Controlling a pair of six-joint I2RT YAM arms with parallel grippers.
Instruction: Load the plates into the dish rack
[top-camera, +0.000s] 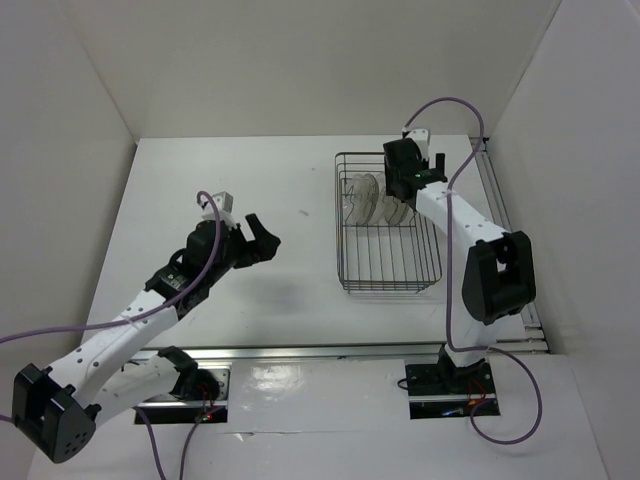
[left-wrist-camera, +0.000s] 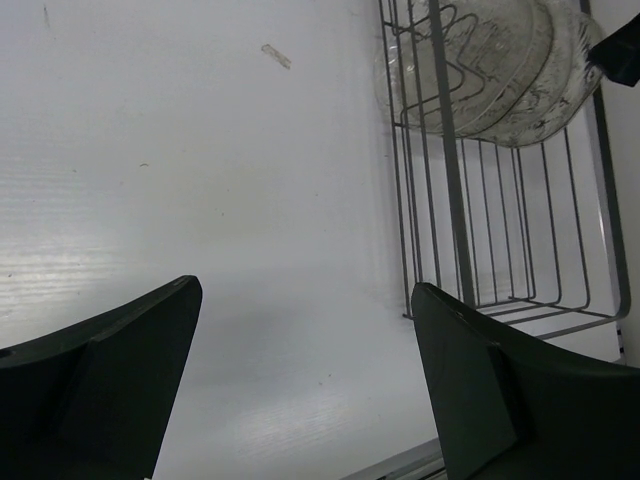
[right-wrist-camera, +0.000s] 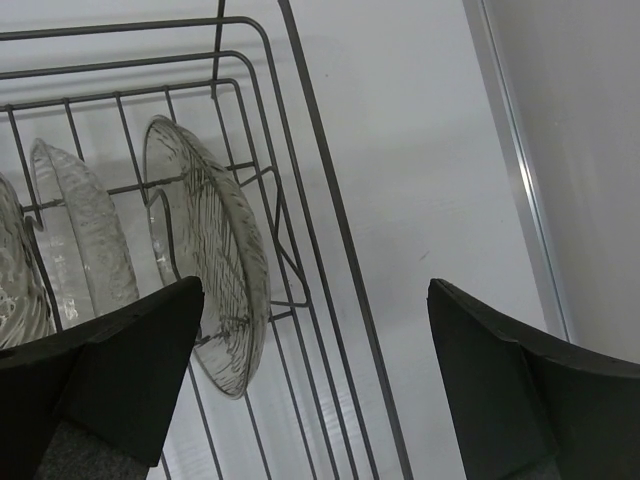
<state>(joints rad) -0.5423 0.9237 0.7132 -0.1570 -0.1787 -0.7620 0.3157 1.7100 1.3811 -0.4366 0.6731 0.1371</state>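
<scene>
Plates (right-wrist-camera: 205, 250) stand in dish rack (top-camera: 390, 262) beside spread right pincer (right-wrist-camera: 315, 300).

Plates (top-camera: 372, 198) obstruct far dish rack (top-camera: 390, 272)

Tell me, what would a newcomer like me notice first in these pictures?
Probably the translucent plates standing on edge in the slots at the far end of the dark wire dish rack, on the right side of the white table. The right fingers hang open and empty by the rack's far right corner, while the left fingers hover open over the table left of the rack.
</scene>
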